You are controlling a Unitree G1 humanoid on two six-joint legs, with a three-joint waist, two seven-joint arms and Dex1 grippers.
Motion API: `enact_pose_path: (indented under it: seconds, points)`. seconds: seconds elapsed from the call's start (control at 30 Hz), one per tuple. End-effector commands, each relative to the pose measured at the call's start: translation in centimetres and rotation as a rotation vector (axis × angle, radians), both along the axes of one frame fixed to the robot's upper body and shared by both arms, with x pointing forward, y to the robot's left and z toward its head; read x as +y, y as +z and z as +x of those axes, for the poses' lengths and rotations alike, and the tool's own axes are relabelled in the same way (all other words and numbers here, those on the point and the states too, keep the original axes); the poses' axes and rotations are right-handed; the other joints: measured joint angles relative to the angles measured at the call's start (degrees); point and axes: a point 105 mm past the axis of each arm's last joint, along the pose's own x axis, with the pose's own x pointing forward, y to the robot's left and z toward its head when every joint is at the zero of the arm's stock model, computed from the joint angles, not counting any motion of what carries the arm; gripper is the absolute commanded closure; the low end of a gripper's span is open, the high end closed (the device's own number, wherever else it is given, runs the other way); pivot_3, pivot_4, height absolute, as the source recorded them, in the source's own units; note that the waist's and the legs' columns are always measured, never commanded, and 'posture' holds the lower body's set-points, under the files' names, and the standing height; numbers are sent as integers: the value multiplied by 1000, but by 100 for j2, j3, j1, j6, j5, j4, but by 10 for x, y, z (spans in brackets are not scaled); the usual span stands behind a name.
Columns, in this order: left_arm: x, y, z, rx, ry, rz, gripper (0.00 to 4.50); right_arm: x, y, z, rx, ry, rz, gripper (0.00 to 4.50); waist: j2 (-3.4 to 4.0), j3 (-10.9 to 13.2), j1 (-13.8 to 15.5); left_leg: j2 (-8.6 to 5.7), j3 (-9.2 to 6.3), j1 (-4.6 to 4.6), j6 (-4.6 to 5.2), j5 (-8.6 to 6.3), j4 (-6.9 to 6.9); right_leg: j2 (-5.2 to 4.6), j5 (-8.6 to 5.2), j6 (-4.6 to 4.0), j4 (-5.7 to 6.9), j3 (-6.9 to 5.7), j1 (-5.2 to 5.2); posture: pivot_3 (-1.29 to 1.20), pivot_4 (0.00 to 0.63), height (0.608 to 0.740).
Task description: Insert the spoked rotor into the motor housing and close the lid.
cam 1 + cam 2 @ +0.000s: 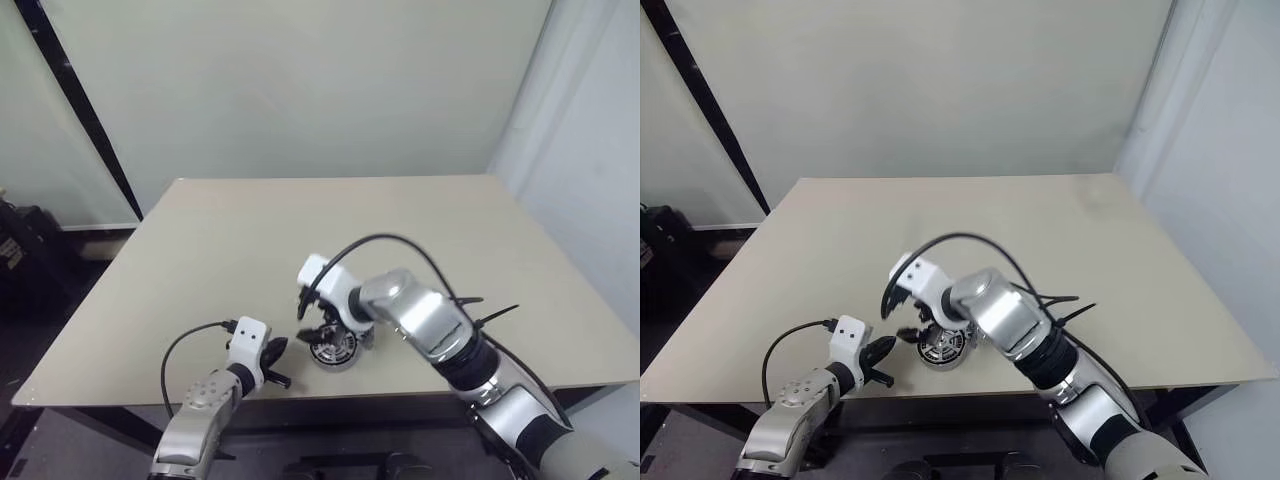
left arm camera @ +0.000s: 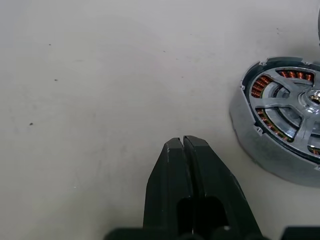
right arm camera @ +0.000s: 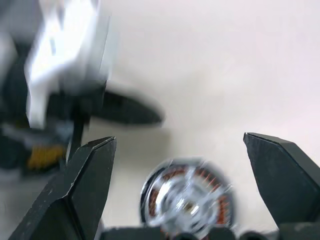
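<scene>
- the desk [image 1: 420,230] is a broad pale beige top, and the motor housing [image 1: 333,350] sits on it close to its near edge; everything below is placed from that housing.
- the right arm comes in from the near right side of the housing, bends at the elbow and reaches across, so the forearm slopes towards the housing and the wrist stands above it.
- the right hand [image 3: 180,150] hangs over the housing, pointing down and towards the robot's left; its two black fingers [image 3: 87,175] are spread wide apart and released, with nothing between them.
- in the right wrist view the housing lies below the gap between those fingers, apart from both of them, though it is blurred there.
- the left arm lies low at the near left of the housing, with its forearm angled towards it.
- the left hand [image 2: 183,142] rests just beside the housing on its left, pointing slightly down at the desk; its fingers are clenched flat together on nothing, and the tips stop short of the housing wall.
- the spoked rotor [image 2: 292,112] sits inside the housing, its silver spokes lying across the ring of copper-brown windings, the top uncovered.
- i cannot pick out the lid.
</scene>
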Motion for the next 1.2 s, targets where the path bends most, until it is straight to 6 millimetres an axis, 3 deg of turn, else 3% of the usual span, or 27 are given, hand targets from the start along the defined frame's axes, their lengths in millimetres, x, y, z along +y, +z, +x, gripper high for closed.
enact_pose_path:
  seconds: [0.03,0.2,0.33,0.5,0.57,0.77,0.87,1.03,1.2]
  points:
    - [0,20,4,-82,-25,-17,4500,-17,42,19,-110,-72,92,51,0,0,3,0,0,0,0,0,0,-1,0,0,-2,-1,-1,0,0,740]
    - [-6,26,0,-102,-102,-49,4500,-68,45,54,-231,-207,-31,51,-1,0,-3,-6,5,-3,0,-1,2,-11,-4,-6,-13,1,-1,0,0,740]
    - [-5,30,2,-114,-115,-46,4500,-103,19,64,-250,-232,-212,51,0,0,-2,-4,8,-10,1,0,-2,-7,-5,-9,-12,2,-2,0,0,740]
    - [-4,32,3,-122,-117,-40,4500,-121,-25,54,-212,-169,-378,51,0,0,-5,0,11,-13,3,1,-8,1,-3,-5,-12,2,-7,0,0,740]
    - [-3,33,3,-123,-117,-37,4500,-120,-35,49,-192,-146,-389,51,0,0,-4,1,11,-13,4,1,-8,2,-2,-4,-11,2,-6,0,0,740]
    - [1,35,3,-124,-113,-22,4500,-63,-52,26,-76,-104,-99,51,-2,0,-4,4,8,-9,4,1,-2,4,0,-1,-4,5,-6,0,0,740]
    - [2,36,2,-124,-113,-19,4500,-47,-58,22,-56,-105,-45,51,-1,0,6,6,4,-8,4,2,-1,5,0,-1,0,1,-4,0,0,740]
    - [4,38,1,-128,-110,-13,4500,-39,-71,19,-32,-106,-27,51,-3,0,1,-1,8,-8,3,1,11,-8,0,-1,-5,3,4,0,0,740]
    - [8,38,-1,-126,-101,-5,4500,-45,-69,24,-17,-117,23,51,-2,0,3,-1,6,-5,3,1,11,-6,0,-1,-3,2,5,0,0,740]
